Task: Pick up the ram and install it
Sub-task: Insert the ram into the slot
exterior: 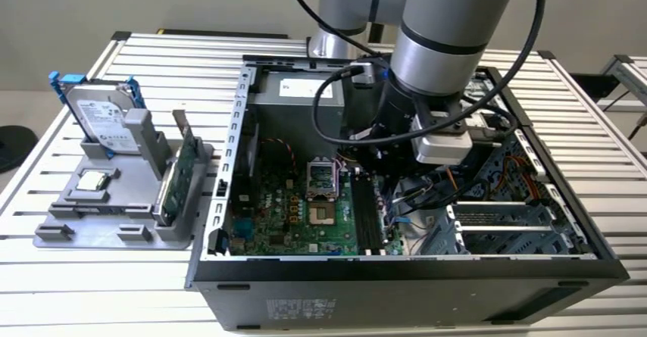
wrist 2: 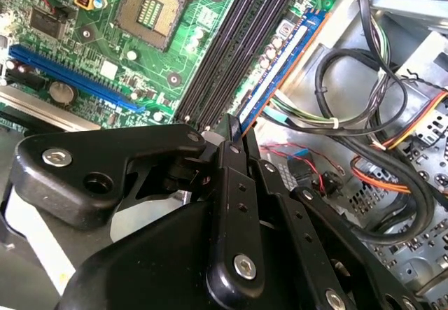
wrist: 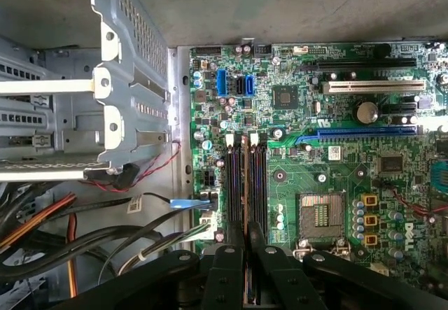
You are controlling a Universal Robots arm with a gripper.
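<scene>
My gripper reaches down inside the open computer case, above the motherboard. In both wrist views its black fingers are shut on the ram, a thin stick seen edge-on. The stick lies in line with the black memory slots and directly over them. In the second wrist view the ram shows a blue-green face running along the slots, with my gripper clamped on its near end. Whether the stick is seated in a slot I cannot tell.
A grey holder at the exterior view's left carries a hard drive with blue rails, a green expansion card and a small chip. Bundled cables and a metal drive cage crowd the slots' side. The processor socket lies beside them.
</scene>
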